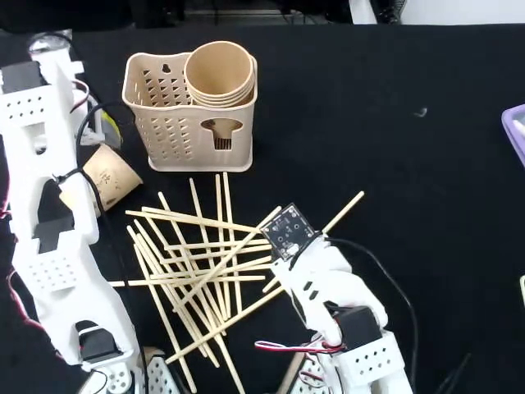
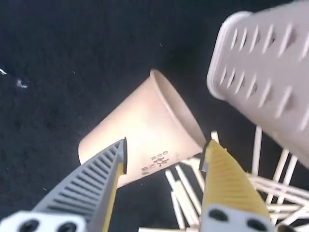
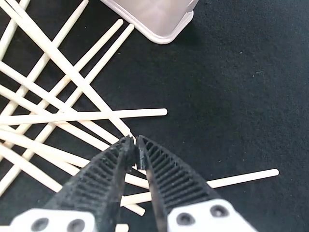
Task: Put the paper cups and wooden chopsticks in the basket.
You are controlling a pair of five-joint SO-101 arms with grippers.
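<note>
High view takes in what neither wrist camera does: stacked paper cups standing upright inside the basket, and the whole spread of wooden chopsticks lying crossed on the desk between the two arms.

The left wrist view gives the close look at the loose paper cup. It lies on its side just beyond the left gripper, its rim on the basket's side. That gripper is spread wide, one finger to either side of the cup. Whether either pad touches the paper cannot be told. The basket's slotted wall stands just past the cup, off to one side of the gripper.

In the right wrist view the right gripper has its jaws shut, with the tips together, low over the chopsticks. The end of one chopstick meets the tips; whether it is pinched cannot be told. A corner of the basket lies well ahead of this gripper.

The desk is black, and a lilac container shows at its edge in the high view.
</note>
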